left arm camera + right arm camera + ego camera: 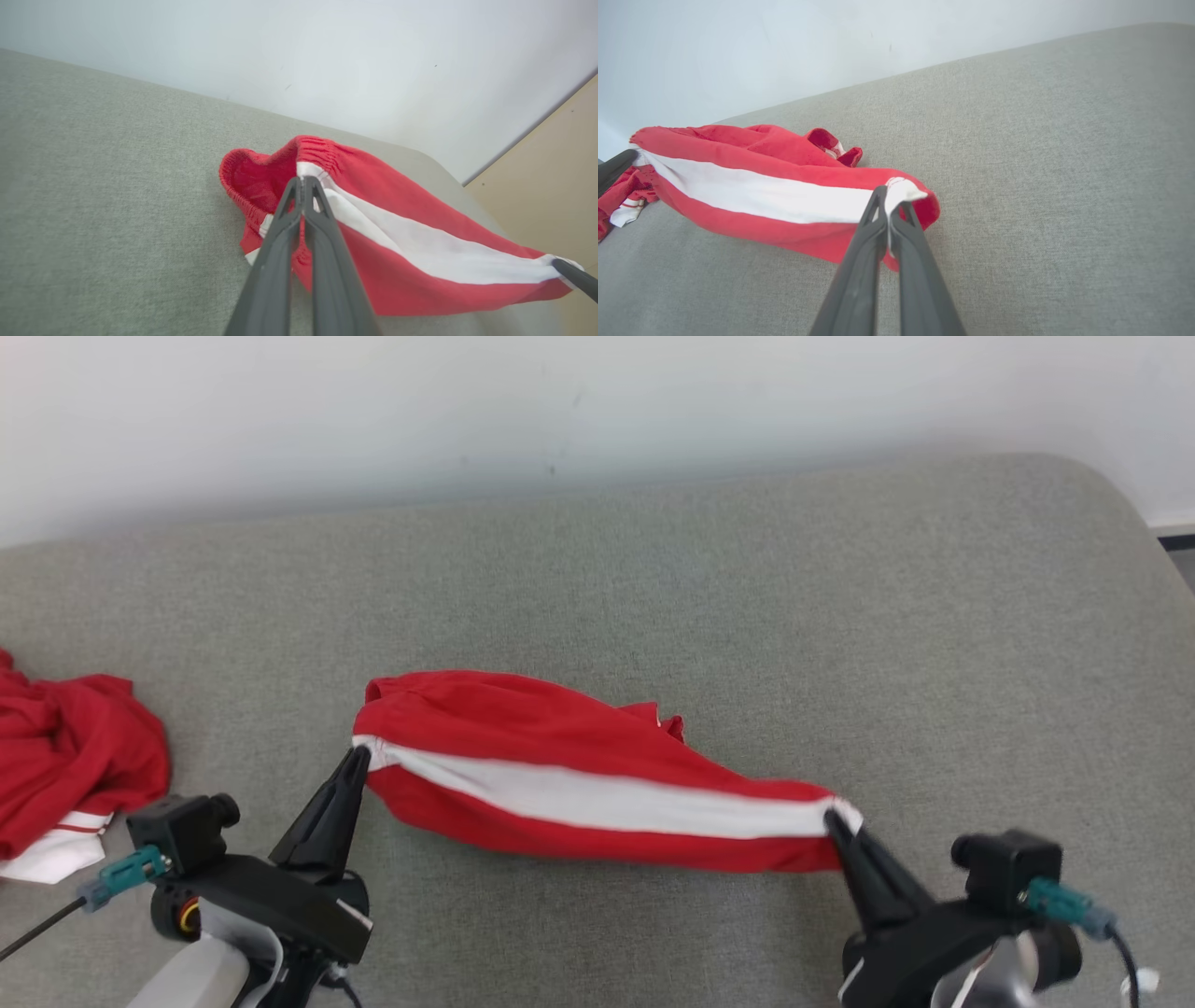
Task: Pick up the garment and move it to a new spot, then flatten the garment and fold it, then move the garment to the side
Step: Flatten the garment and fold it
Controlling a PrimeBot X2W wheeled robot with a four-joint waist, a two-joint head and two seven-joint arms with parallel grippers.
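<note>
The garment (579,775) is a pair of red shorts with a white side stripe, stretched left to right across the grey cushion (747,597). My left gripper (356,759) is shut on the garment's elastic waistband end, pinching the stripe's edge (306,179). My right gripper (831,819) is shut on the leg-hem end, with white stripe fabric (896,189) bunched between its fingers. The cloth sags slightly between the two grips. A small fold of red fabric (665,719) pokes up behind the middle.
A second red cloth with white trim (65,775) lies crumpled at the cushion's left edge. A pale wall (560,401) runs behind the cushion. The cushion's rounded right corner (1120,504) ends near a strip of floor.
</note>
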